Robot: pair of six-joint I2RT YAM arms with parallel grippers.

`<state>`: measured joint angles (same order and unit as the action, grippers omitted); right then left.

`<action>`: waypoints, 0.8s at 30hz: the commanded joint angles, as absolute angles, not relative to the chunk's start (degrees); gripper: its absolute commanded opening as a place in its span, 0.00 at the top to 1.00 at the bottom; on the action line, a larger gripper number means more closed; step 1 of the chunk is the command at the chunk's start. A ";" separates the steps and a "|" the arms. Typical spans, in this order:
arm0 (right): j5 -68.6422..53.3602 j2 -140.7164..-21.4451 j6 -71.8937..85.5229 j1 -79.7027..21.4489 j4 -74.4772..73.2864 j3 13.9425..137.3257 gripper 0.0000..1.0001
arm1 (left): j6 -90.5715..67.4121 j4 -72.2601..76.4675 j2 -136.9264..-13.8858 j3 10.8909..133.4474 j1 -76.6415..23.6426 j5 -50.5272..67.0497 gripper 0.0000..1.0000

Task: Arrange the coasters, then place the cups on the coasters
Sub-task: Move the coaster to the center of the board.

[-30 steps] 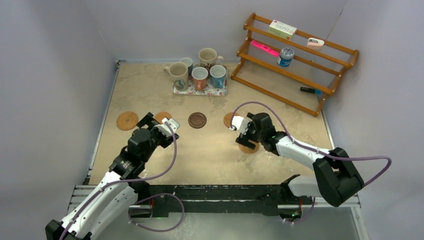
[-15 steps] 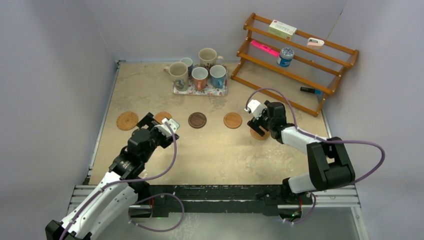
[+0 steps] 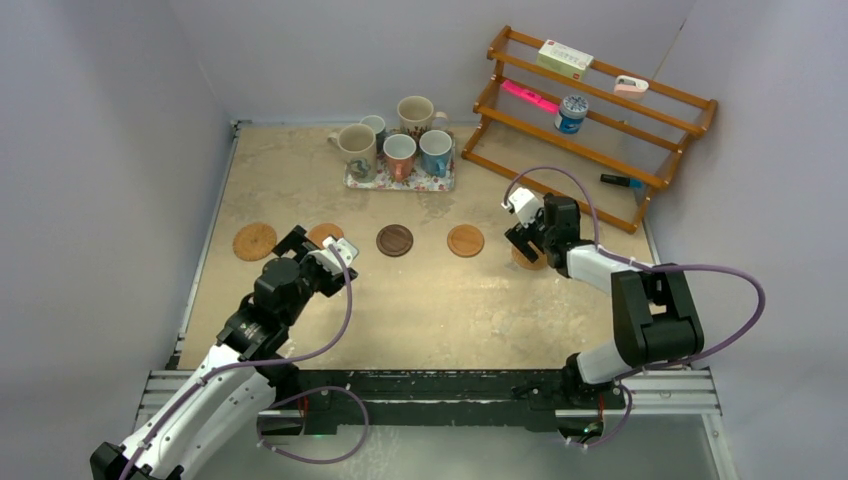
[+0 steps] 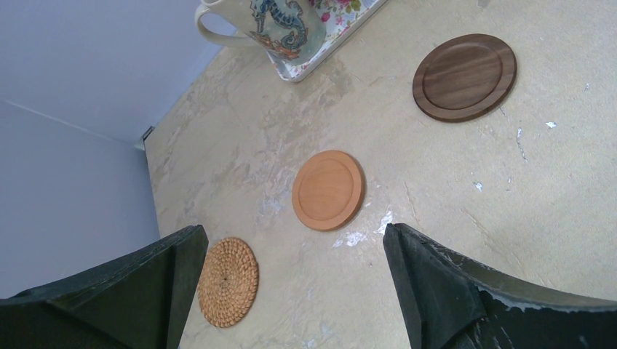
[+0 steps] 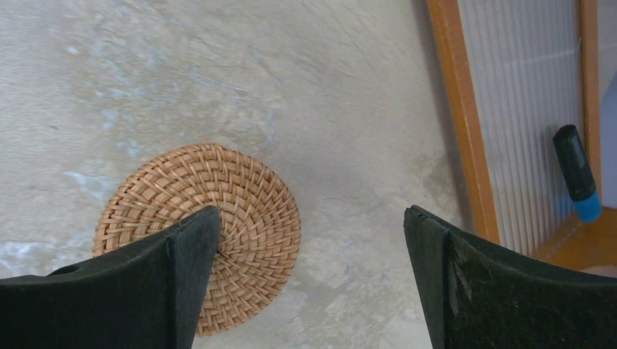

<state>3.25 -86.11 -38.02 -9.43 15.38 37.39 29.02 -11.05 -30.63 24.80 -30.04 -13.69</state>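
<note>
Five coasters lie in a rough row: a woven one [image 3: 255,241] [image 4: 229,282], a smooth orange one [image 3: 325,233] [image 4: 328,190], a dark brown one [image 3: 394,240] [image 4: 464,76], another orange one [image 3: 465,240], and a woven one [image 3: 527,260] [image 5: 240,196] on the right. My left gripper [image 3: 322,247] [image 4: 291,233] hangs open just near of the smooth orange coaster. My right gripper [image 3: 525,237] [image 5: 311,214] is open, with one finger [image 5: 167,283] over the right woven coaster. The cups [image 3: 399,155] stand together on the floral tray [image 3: 400,184] at the back, the seahorse mug [image 4: 276,22] among them.
A wooden rack [image 3: 590,125] stands at the back right, close to my right gripper; its lower rail [image 5: 455,109] and a blue-tipped marker [image 5: 578,174] show in the right wrist view. The rack holds a box [image 3: 565,58], a pink pen [image 3: 530,97] and a tin [image 3: 571,113]. Walls close in the left, back and right.
My right gripper has swung right and back toward the rack, and the woven coaster under it has shifted the same way. The left arm has not moved.
</note>
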 commanded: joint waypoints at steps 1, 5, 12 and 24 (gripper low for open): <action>6.68 -87.00 -39.17 -6.88 12.04 36.68 0.01 | 27.50 -10.10 -30.45 25.01 -29.81 -13.45 0.00; 6.46 -87.56 -39.45 -5.54 12.39 36.97 0.01 | 27.47 -10.11 -30.47 25.02 -29.87 -13.45 0.00; 5.52 -88.61 -38.54 -5.12 12.95 37.95 0.01 | 27.51 -10.08 -30.33 25.11 -29.80 -13.61 0.00; 5.79 -91.03 -36.30 -5.12 14.32 40.83 0.01 | 27.48 -10.17 -30.38 25.05 -29.85 -13.88 0.00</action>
<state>5.02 -89.73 -37.21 -5.58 16.64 40.45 29.02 -11.35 -30.63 24.80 -30.04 -13.72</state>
